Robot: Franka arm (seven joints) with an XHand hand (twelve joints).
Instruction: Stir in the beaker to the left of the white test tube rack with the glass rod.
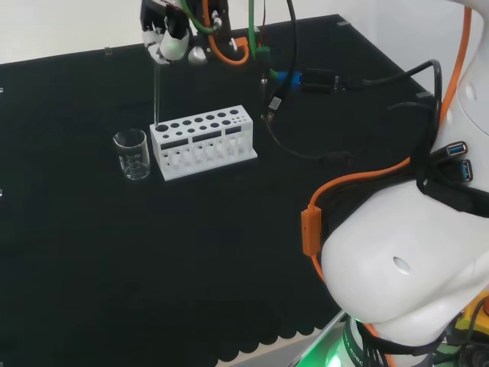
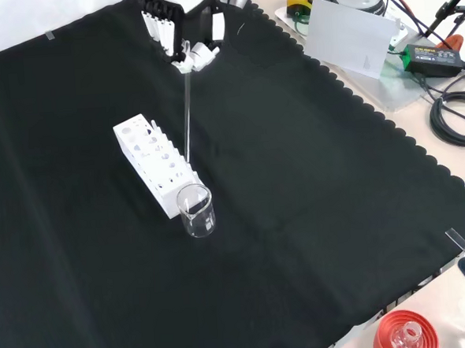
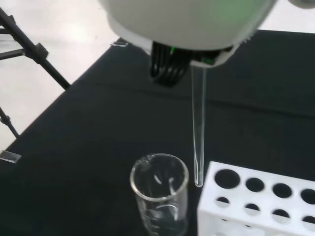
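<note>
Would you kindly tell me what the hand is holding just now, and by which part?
The black and white hand holds the thin clear glass rod by its upper end; the rod hangs down, its lower tip free.

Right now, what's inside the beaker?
The beaker looks empty; clear liquid would be hard to see. The rod, held by the robot hand, hangs beside it, above the rack.

The hand hangs high over the bench, fingers curled downward in a pinch, arm stretched far out.
</note>
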